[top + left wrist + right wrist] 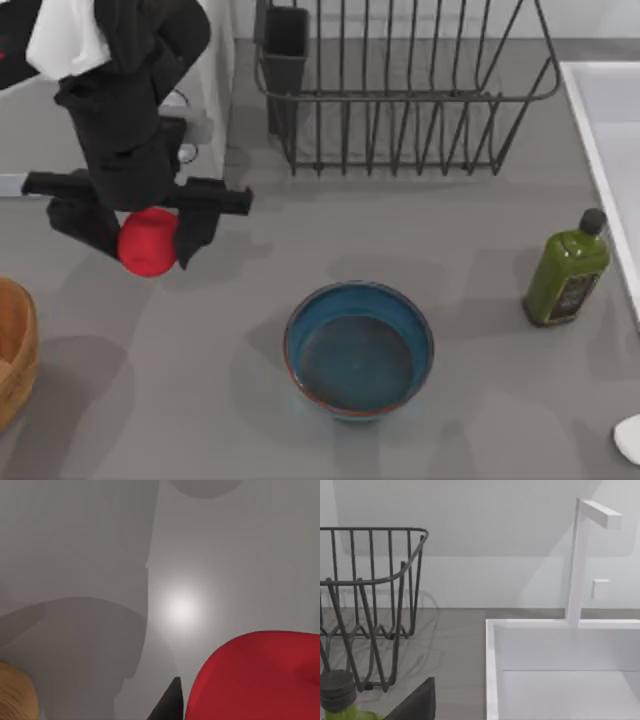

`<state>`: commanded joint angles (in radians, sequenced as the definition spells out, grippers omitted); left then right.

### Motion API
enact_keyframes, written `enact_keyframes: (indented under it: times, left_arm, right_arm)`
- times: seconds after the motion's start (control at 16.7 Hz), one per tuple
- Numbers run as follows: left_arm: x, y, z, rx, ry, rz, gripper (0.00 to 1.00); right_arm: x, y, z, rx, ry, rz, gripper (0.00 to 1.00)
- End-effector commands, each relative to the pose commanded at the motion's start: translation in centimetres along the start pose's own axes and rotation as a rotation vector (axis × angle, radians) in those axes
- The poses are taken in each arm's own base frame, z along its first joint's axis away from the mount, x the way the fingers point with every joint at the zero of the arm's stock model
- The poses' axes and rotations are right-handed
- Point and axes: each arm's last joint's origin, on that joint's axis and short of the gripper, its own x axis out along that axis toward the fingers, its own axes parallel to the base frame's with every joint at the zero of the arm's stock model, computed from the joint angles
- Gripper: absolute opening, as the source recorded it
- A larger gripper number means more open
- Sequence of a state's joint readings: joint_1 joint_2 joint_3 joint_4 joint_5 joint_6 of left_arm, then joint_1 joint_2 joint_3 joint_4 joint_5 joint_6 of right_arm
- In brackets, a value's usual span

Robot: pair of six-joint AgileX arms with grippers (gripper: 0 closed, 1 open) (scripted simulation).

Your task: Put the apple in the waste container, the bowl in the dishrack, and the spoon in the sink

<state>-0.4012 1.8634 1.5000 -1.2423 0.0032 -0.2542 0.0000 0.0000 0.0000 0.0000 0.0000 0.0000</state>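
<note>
Left gripper (150, 240) is clamped on the apple (148, 242), held above the table (480, 400) to the left of the bowl (358, 347) and near the waste container (14, 350). Dishrack (400, 90) stands behind the bowl; sink (610, 130) lies right of the bowl, spoon (629, 438) at the bowl's far right. Right gripper's jaw state cannot be determined.

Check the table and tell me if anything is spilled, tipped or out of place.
Nothing stands out. The green bottle stands upright with its cap on, the bowl sits level and the dishrack is upright. The apple is held in the left gripper, above the table, near the bin.
</note>
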Motion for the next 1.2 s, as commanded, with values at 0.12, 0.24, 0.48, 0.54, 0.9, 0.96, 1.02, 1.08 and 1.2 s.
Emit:
enact_keyframes:
  times: [0.12, 0.24, 0.48, 0.54, 0.9, 0.96, 1.02, 1.08, 1.2]
  left_arm:
    - [-0.9, 2.1, -1.6, -0.014, 0.011, 0.006, 0.0]
    - [-1.9, 4.6, -3.4, -0.039, 0.004, 0.015, 0.0]
    - [-3.7, 9.5, -7.6, -0.094, -0.036, 0.06, 0.0]
    - [-4.0, 10.4, -8.7, -0.104, -0.047, 0.076, 0.0]
    - [-4.4, 12.8, -12.4, -0.119, -0.08, 0.153, 0.0]
    - [-4.4, 12.8, -12.4, -0.119, -0.08, 0.153, 0.0]
    - [-4.4, 12.8, -12.4, -0.119, -0.08, 0.153, 0.0]
    - [-4.4, 12.7, -12.3, -0.114, -0.08, 0.152, 0.0]
    - [-4.0, 12.8, -12.2, -0.115, -0.078, 0.152, 0.0]
  right_arm:
    - [0.0, 0.0, 0.0, 0.0, 0.0, 0.0, 1.0]
    - [0.0, 0.0, 0.0, 0.0, 0.0, 0.0, 1.0]
    - [0.0, 0.0, 0.0, 0.0, 0.0, 0.0, 1.0]
    - [0.0, 0.0, 0.0, 0.0, 0.0, 0.0, 1.0]
    - [0.0, 0.0, 0.0, 0.0, 0.0, 0.0, 1.0]
    - [0.0, 0.0, 0.0, 0.0, 0.0, 0.0, 1.0]
    - [0.0, 0.0, 0.0, 0.0, 0.0, 0.0, 1.0]
    - [0.0, 0.0, 0.0, 0.0, 0.0, 0.0, 1.0]
    - [0.0, 0.0, 0.0, 0.0, 0.0, 0.0, 1.0]
